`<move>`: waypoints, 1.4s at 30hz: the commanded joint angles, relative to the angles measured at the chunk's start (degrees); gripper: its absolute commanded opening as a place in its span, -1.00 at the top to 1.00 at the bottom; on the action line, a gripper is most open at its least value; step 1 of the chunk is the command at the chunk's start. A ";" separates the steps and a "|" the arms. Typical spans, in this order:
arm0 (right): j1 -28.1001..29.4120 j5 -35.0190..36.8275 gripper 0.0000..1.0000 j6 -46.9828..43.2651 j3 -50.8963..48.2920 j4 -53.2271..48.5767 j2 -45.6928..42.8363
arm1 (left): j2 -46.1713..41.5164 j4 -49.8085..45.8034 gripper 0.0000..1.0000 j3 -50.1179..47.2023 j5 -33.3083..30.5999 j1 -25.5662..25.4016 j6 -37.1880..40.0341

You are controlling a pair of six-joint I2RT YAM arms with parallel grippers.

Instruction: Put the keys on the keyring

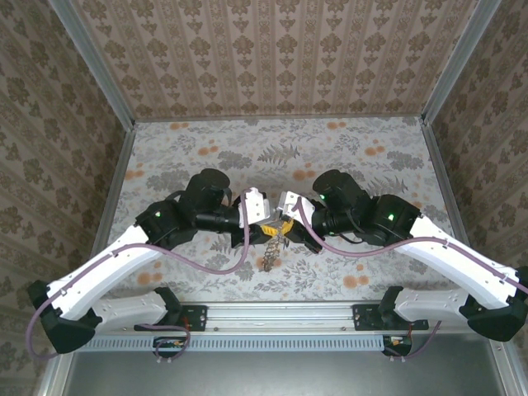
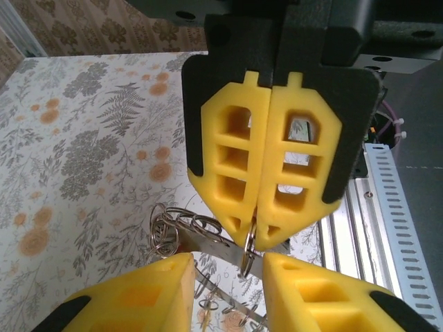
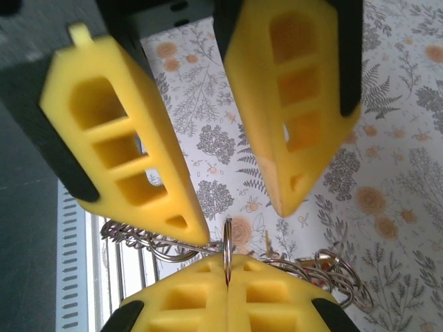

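Both grippers meet above the middle of the table. My right gripper (image 3: 227, 261) is shut on a thin silver ring (image 3: 227, 238) seen edge-on, part of the keyring (image 1: 268, 247), whose floppy chain of linked rings hangs below the fingers. My left gripper (image 2: 228, 261) faces it, open, with its fingertips either side of that thin ring. One left fingertip (image 3: 197, 235) rests against the wire rings (image 3: 149, 242); the other is free. More rings (image 2: 165, 232) bunch to the left. A bit of red tag (image 3: 325, 260) shows among the rings.
The floral tablecloth (image 1: 346, 157) spreads below and behind the grippers. A metal rail (image 1: 280, 315) runs along the near edge by the arm bases. Patterned walls (image 1: 49, 124) close in the left, right and far sides.
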 commanded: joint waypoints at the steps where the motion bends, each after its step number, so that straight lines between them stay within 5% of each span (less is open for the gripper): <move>1: -0.11 -3.03 1.00 -0.60 2.24 0.18 -0.56 | 1.07 0.96 0.34 0.54 2.26 0.19 0.01; 8: -0.13 -4.30 1.00 -0.49 1.70 1.47 -0.75 | 1.75 0.44 0.64 0.46 3.06 -0.17 0.21; 14: -0.17 -4.05 1.00 -0.44 1.52 2.48 -0.78 | 2.79 -0.99 0.50 0.93 5.02 -0.59 0.51; 29: -0.63 -4.93 1.00 -0.36 0.53 5.50 -1.29 | 3.75 1.82 0.58 -0.55 7.64 -1.16 -0.91; 32: -1.38 -5.27 1.00 0.43 -0.87 7.62 -2.83 | 4.07 1.75 1.00 -0.82 9.77 -1.28 -1.11; 34: -2.09 -6.10 1.00 1.37 -2.33 9.49 -4.15 | 3.03 3.85 1.00 -2.17 11.31 -1.04 -2.13; 42: -3.72 -7.18 0.47 6.39 -9.63 15.59 -8.57 | -3.34 13.98 1.00 -6.21 16.41 2.13 -8.35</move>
